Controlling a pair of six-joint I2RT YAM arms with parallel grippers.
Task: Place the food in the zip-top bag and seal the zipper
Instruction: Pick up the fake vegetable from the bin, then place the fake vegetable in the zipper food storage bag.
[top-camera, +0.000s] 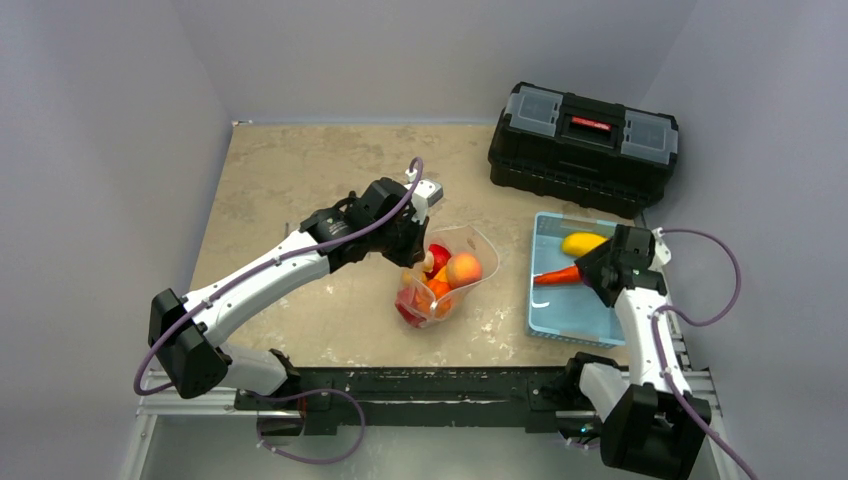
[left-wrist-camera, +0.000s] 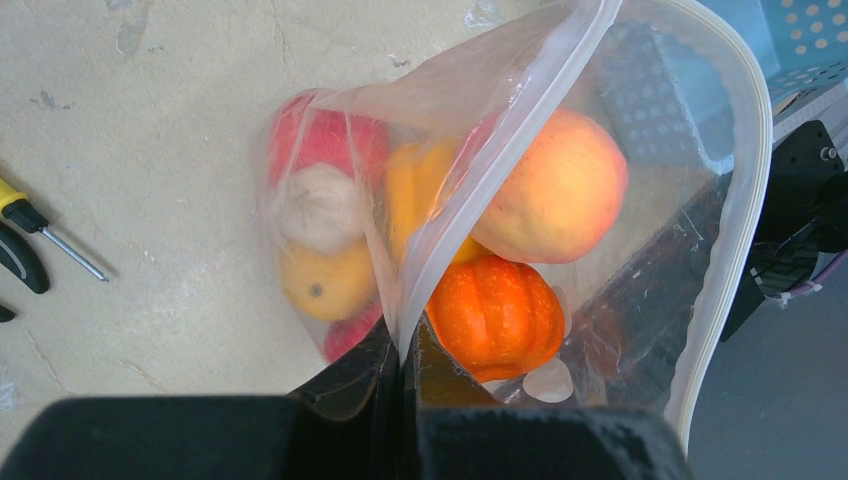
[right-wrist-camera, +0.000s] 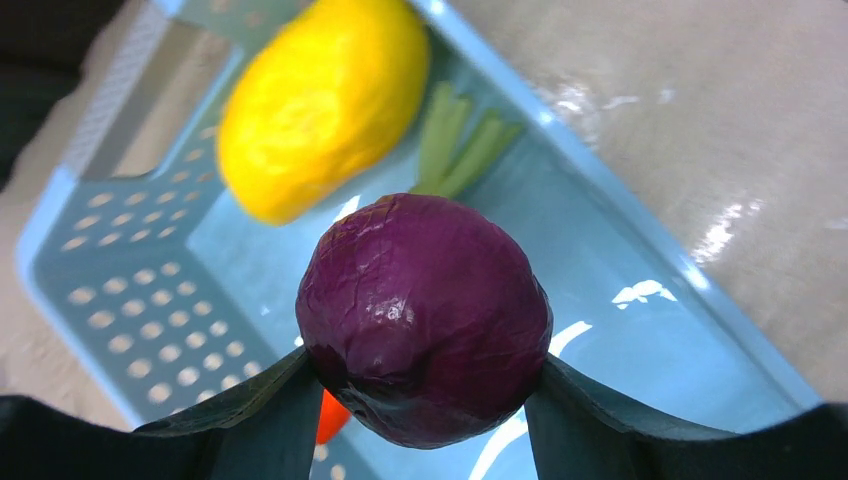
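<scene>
The clear zip-top bag (top-camera: 470, 262) lies mid-table with its mouth held open; its zipper strip (left-wrist-camera: 745, 200) curves around the mouth. Inside show a peach fruit (left-wrist-camera: 555, 185), an orange pumpkin (left-wrist-camera: 495, 315), a white garlic (left-wrist-camera: 318, 208), yellow and red pieces. My left gripper (left-wrist-camera: 405, 350) is shut on the bag's back-left mouth edge, also seen in the top view (top-camera: 415, 240). My right gripper (right-wrist-camera: 425, 375) is shut on a purple onion (right-wrist-camera: 425, 315) above the blue tray (top-camera: 555, 320). A yellow fruit (right-wrist-camera: 320, 100) and a carrot (top-camera: 555, 277) lie in the tray.
A black toolbox (top-camera: 582, 145) stands at the back right. A yellow-handled screwdriver (left-wrist-camera: 40, 228) and dark tool handles lie on the table left of the bag in the left wrist view. The metal rail (top-camera: 420, 385) runs along the near edge.
</scene>
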